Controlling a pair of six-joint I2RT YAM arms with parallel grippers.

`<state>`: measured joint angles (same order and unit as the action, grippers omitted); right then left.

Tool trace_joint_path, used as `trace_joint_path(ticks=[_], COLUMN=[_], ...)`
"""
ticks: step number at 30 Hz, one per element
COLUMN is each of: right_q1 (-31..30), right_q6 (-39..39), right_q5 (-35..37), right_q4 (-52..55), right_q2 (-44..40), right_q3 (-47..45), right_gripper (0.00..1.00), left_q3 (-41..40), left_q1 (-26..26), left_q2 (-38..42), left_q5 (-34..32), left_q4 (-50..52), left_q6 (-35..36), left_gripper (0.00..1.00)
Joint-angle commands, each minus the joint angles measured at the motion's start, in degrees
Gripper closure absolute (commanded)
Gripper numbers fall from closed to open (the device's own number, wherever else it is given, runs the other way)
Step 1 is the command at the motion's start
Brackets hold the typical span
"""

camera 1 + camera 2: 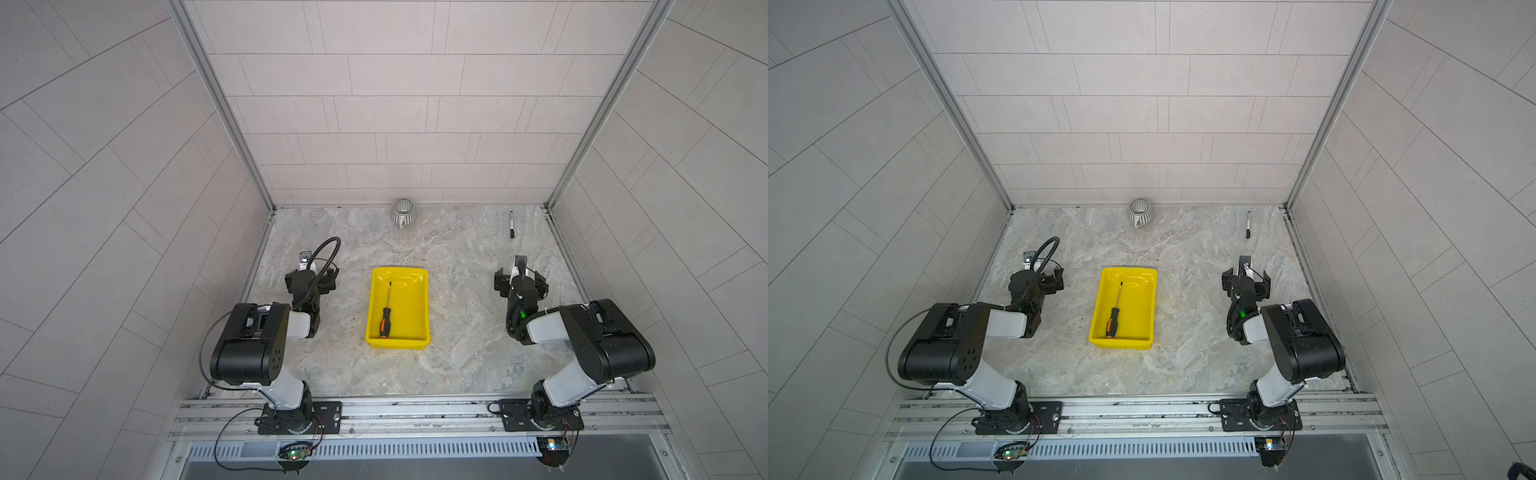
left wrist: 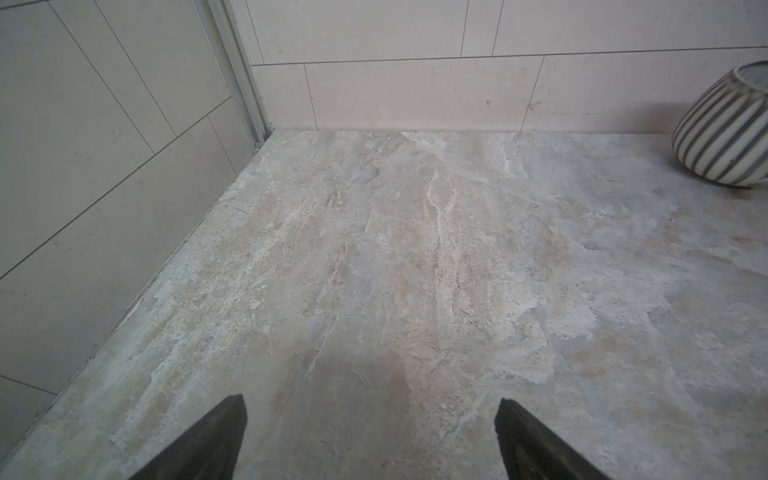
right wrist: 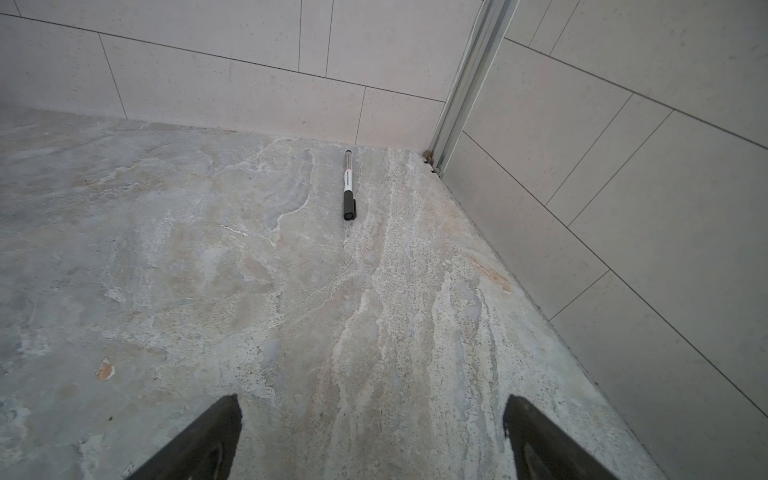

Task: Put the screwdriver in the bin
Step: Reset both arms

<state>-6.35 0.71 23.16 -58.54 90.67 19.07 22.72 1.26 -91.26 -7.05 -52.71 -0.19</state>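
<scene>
We see the left hand (image 2: 370, 401) with its fingers spread wide over bare tabletop (image 2: 415, 270), gripping and touching nothing. The right hand (image 3: 372, 399) is spread just as wide, likewise empty, well short of the black marker (image 3: 349, 185). The screwdriver (image 1: 386, 311) lies flat inside the yellow bin (image 1: 409, 307), handle toward the robot, between the two arms and apart from both hands. The marker carries a white label whose print we cannot read. A striped mug (image 1: 403, 212) stands by the back wall.
</scene>
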Motion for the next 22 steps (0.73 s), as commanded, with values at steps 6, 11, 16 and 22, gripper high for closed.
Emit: trace_joint_path(ticks=[6, 11, 16, 22], right_q1=[0.03, 0.02, 0.02, 0.2], right_q6=[0.22, 0.17, 0.21, 0.41], right_q5=[0.13, 0.13, 0.13, -0.22], right_q4=[-0.37, -0.35, -0.11, 0.12], right_q2=[0.38, 0.38, 0.4, 0.29], right_q3=[0.54, 0.62, 0.91, 0.78], right_gripper=[0.01, 0.01, 0.01, 0.01], left_q3=[0.22, 0.22, 0.22, 0.22], left_q1=[-0.05, -0.08, -0.12, -0.09], left_q2=[0.47, 0.47, 0.47, 0.47], left_q5=[1.05, 1.03, 1.0, 0.98], left_q4=[0.52, 0.52, 0.44, 0.52], left_q6=[-0.35, -0.41, -0.42, -0.43], left_gripper=[0.0, 0.0, 0.0, 0.0])
